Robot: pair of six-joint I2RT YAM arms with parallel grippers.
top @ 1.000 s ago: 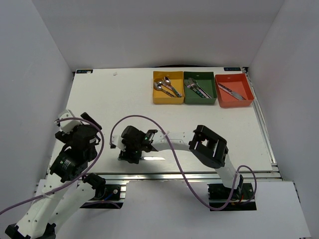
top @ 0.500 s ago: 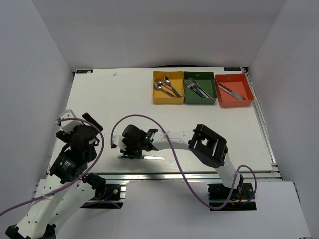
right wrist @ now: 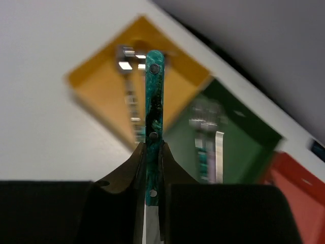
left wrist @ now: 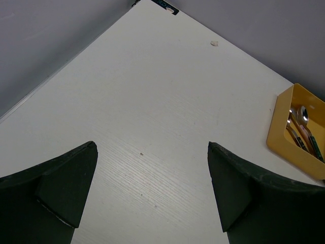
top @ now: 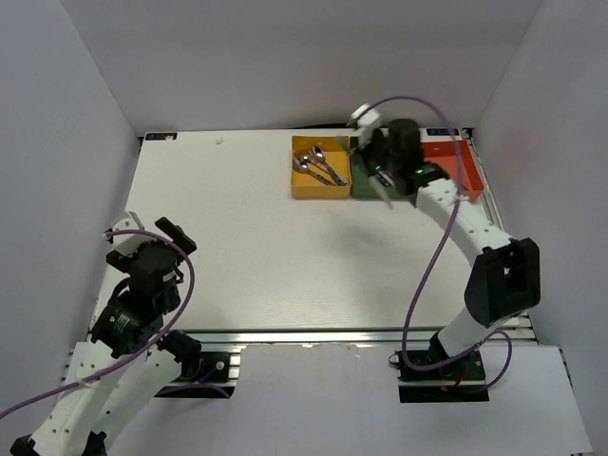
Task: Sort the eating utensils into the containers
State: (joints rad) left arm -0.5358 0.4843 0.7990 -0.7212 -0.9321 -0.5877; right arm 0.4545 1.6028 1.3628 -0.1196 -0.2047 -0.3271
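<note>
Right end effector (right wrist: 152,155) is clamped on a teal-handled utensil (right wrist: 153,91) above the green bin (right wrist: 238,152). The thin handle may pivot or slip, and an early release lands it in the wrong bin, missing the red bin (right wrist: 292,178). Left end effector (left wrist: 152,152) is spread apart, idle over the tabletop (left wrist: 167,91).

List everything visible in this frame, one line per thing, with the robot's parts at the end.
table: one, white, under everything.
yellow bin: one, far edge, leftmost of three.
spoons: at least two, silver, in the yellow bin.
green bin: one, dark green, middle, partly hidden from above.
blurred utensils: silver, count unclear, in the green bin.
red-orange bin: one, rightmost, mostly behind the right arm.
teal-handled utensil: one, clamped above the bins.
left gripper: open, holding nothing, near-left of table.
right gripper: shut on the teal-handled utensil, over the bins.
</note>
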